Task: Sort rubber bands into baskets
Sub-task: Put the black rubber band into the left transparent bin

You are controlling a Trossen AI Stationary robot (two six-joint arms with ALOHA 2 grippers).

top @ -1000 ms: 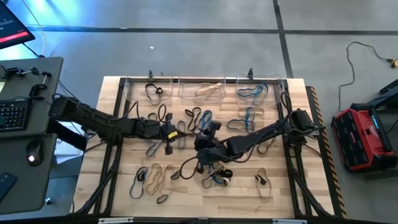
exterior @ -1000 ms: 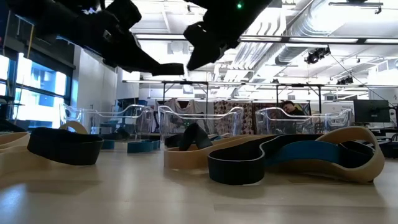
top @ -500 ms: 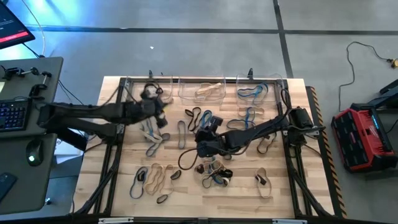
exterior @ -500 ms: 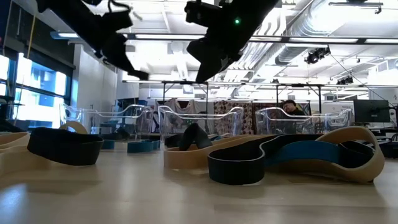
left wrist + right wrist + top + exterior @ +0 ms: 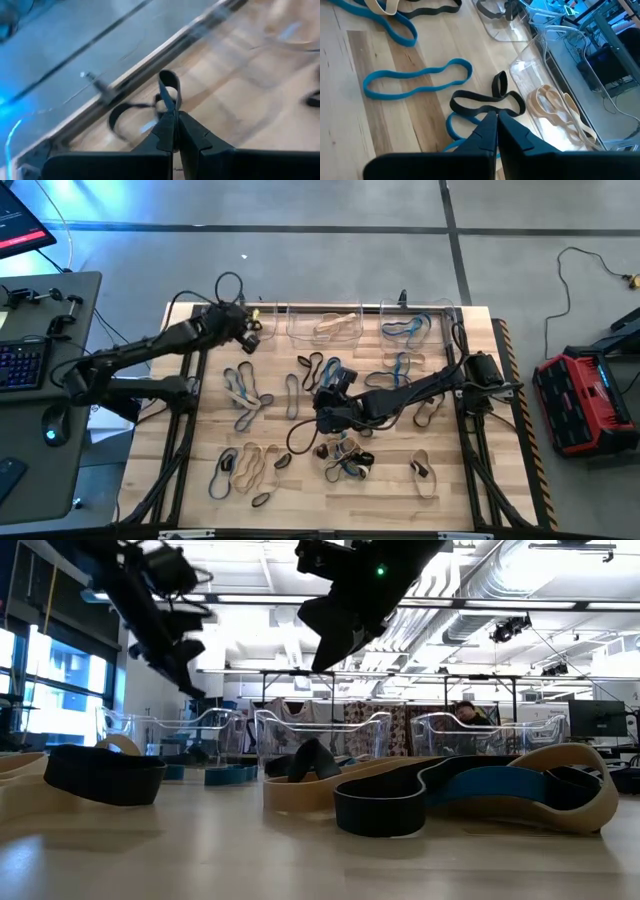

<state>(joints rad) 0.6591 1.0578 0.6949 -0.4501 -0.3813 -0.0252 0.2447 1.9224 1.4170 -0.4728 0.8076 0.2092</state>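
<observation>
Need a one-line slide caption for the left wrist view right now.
Left hand shut on a black rubber band, above the clear basket at the table's edge.

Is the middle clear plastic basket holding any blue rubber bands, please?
No: in the high view, the middle clear plastic basket holds only tan rubber bands; the blue rubber bands lie in the next basket.

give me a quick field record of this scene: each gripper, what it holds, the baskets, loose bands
left gripper: jaws shut on a black rubber band, over the left basket
right gripper: jaws shut, holding nothing, above mid table
middle basket: tan bands
right basket: blue bands
table: many black, tan and blue bands loose
</observation>
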